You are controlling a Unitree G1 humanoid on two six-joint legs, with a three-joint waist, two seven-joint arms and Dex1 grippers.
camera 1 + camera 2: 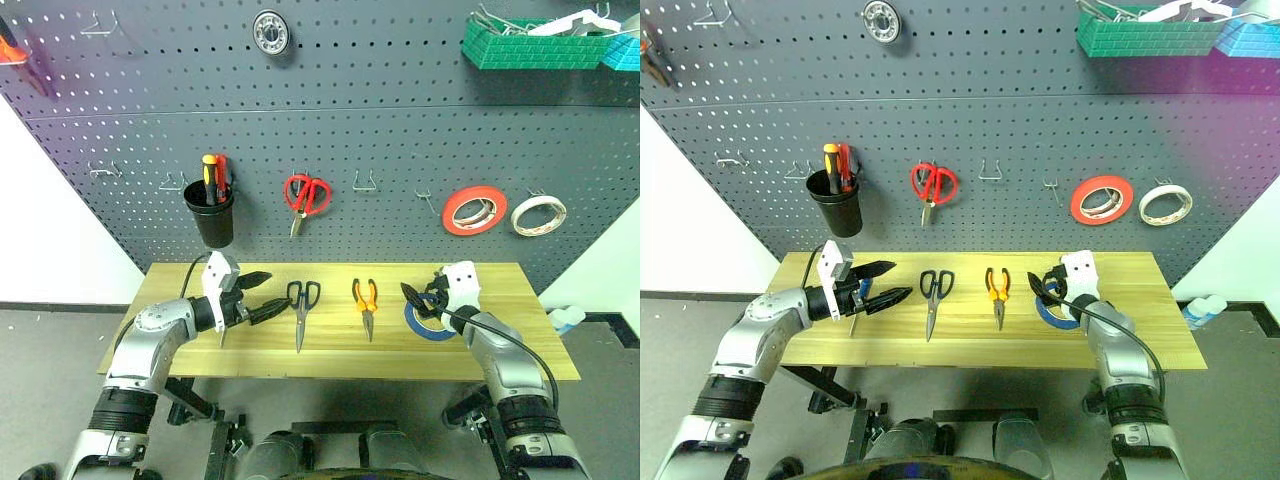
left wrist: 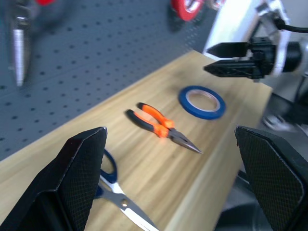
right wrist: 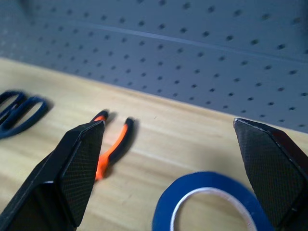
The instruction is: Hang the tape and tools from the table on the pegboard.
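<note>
Fingers of the right gripper (image 1: pixel 422 297) are wide open and hold nothing, just above the blue tape (image 1: pixel 428 322) on the table (image 1: pixel 520 340); its wrist view shows the tape (image 3: pixel 211 204) lying flat between both fingers, while the left gripper (image 1: pixel 262 295), also open and holding nothing, is far off.

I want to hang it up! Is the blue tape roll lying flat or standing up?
Lying flat: the blue tape roll rests ring-side down on the wooden table, its hole facing up.
</note>
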